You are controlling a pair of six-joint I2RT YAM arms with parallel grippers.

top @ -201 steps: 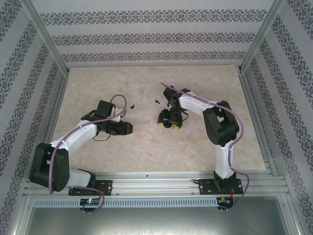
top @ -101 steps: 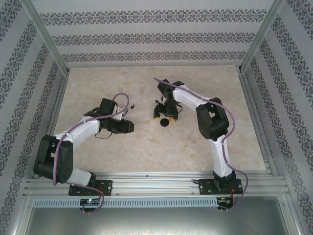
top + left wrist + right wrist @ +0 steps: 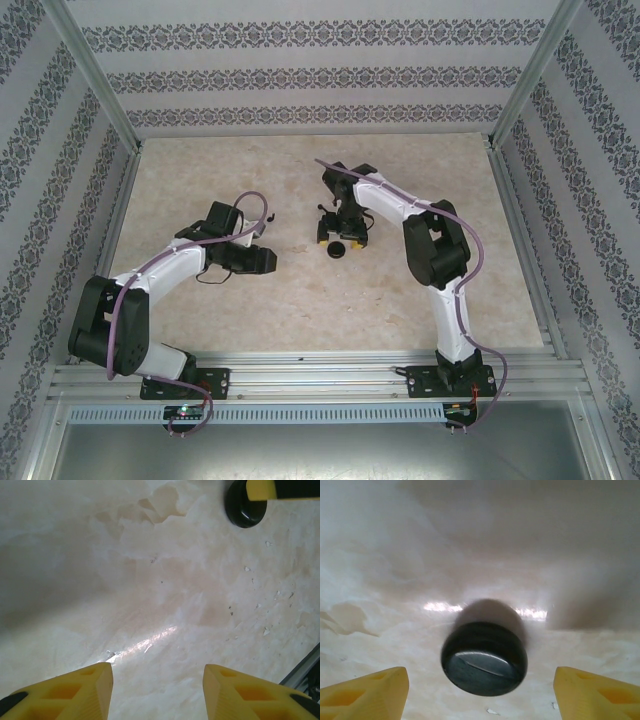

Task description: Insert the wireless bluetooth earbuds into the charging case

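Charging case [image 3: 484, 657], round and glossy black, is sitting on the tabletop [image 3: 395, 580] about mid-table, right between the yellow fingers [image 3: 365, 692] of your right tool [image 3: 480, 680]. That tool is released and spread wide, with a clear gap on each side of the case, so no contact. Your left tool [image 3: 157, 680] is off to the left, apart from the case. It's also released, with just bare tabletop between its fingers.
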